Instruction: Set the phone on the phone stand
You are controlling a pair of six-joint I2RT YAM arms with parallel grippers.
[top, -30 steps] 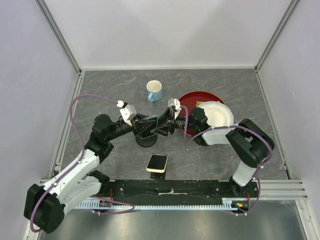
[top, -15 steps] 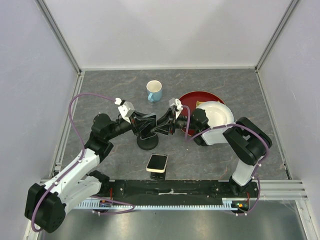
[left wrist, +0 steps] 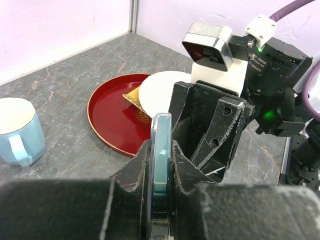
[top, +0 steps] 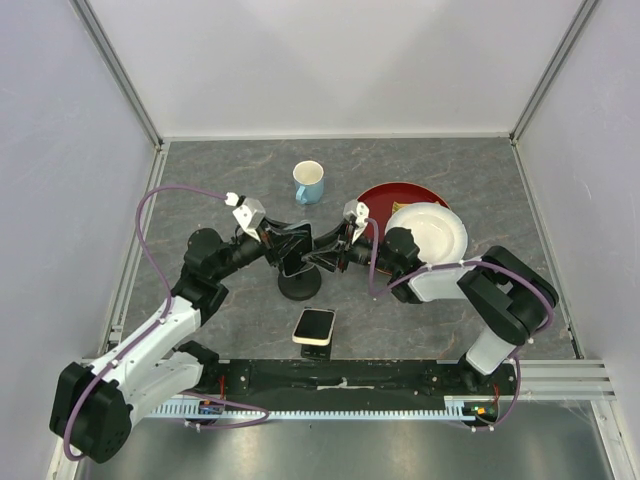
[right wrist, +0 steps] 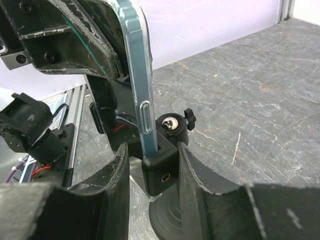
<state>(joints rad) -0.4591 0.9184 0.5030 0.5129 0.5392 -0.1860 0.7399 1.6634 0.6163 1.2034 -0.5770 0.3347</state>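
The phone [top: 314,325], with its dark screen and cream case, rests face up on the low black phone stand [top: 314,351] near the front edge, away from both grippers. A second phone with a pale blue edge [left wrist: 161,145] stands on edge in the clamp [right wrist: 162,167] of a black pole stand with a round base [top: 299,287]. My left gripper [left wrist: 161,150] is shut on this blue-edged phone [right wrist: 142,85]; it also shows in the top view [top: 288,254]. My right gripper [right wrist: 152,150] straddles the clamp block with a gap on its left side; it also shows in the top view [top: 320,260].
A light blue mug [top: 308,182] stands at the back. A red round tray [top: 385,197] with a white plate [top: 435,230] lies behind the right arm. The mug [left wrist: 17,130] and the tray [left wrist: 115,115] also show in the left wrist view.
Both grippers stay at the pole stand. The left wrist has shifted slightly back and left. The right arm's elbow has swung nearer. The stand's base has moved a little.
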